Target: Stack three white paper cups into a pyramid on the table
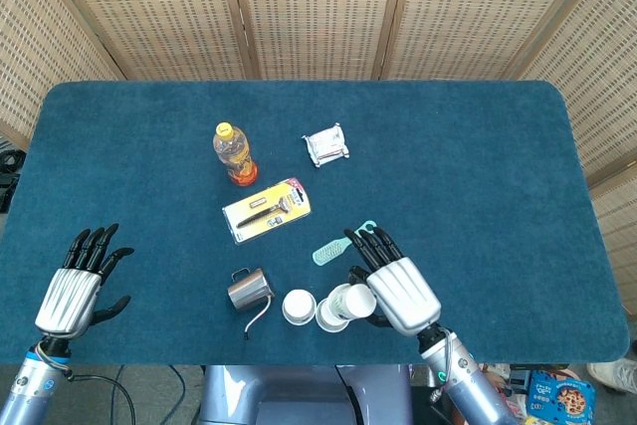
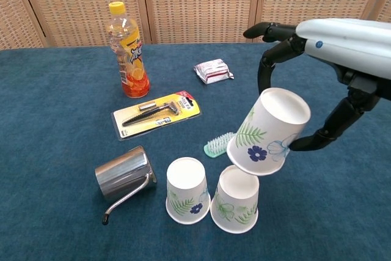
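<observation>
Above two cups (image 2: 211, 197), right hand (image 2: 333, 47) holding cup (image 2: 269, 131)

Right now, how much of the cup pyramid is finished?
Done: two cups stand upside down, side by side, as the base. In hand: the right hand holds the third cup tilted just above them. Left: set it upside down on both and let go.
</observation>
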Controlling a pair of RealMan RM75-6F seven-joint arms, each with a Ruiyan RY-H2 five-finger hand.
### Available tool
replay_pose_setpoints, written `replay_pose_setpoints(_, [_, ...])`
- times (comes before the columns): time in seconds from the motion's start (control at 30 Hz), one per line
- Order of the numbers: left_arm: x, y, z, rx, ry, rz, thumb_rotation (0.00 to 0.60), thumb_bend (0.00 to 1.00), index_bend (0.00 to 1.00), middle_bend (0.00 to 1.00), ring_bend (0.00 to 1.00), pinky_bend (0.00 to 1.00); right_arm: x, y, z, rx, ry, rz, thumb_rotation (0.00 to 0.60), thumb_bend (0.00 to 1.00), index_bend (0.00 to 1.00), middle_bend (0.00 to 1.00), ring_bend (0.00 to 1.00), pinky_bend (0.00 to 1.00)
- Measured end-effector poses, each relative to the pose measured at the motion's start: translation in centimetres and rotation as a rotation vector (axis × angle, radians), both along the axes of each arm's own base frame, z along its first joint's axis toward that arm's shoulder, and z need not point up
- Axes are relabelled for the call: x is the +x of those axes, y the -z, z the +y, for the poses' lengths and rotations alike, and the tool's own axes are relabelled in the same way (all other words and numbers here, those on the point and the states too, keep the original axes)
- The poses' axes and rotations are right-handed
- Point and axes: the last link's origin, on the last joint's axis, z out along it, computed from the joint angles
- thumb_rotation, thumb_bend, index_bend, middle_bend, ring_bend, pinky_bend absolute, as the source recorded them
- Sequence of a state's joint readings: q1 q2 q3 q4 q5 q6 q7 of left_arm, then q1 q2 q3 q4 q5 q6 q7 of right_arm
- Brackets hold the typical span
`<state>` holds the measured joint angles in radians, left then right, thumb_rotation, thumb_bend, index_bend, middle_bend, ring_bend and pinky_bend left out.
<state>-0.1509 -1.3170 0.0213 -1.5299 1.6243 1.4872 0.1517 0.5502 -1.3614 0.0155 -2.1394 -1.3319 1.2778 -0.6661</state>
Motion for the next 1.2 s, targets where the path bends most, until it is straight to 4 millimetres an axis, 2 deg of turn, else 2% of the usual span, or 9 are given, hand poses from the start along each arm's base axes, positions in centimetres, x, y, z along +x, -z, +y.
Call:
replay_pose_setpoints(0.37, [-0.1,0.0,0.1,0.003,-0.007,0.004,0.6,0.22,0.23,0.0,0.0,0.0,0.3,1.5,-0.4,0.028,0.003,-0.007,0.6,0.07,0.51,0.04,0.0,0.0])
replay_pose_setpoints(0.73, [-0.1,-0.2,0.1,0.006,-0.008,-0.001,0.6,0.23,0.23,0.0,0.0,0.0,1.8,2.3,0.2,0.047,-0.03,-0.012,0.6,0.07,0.51,0.04,0.0,0.0])
replay_pose_setpoints(1.2, [-0.2,-0.1,0.2,0.005,-0.012,0.0,0.6,0.22,0.23,0.0,0.0,0.0,2.2,3.7,-0.3,0.069,-0.019,-0.004,0.6,0.07,0.51,0.04,0.0,0.0])
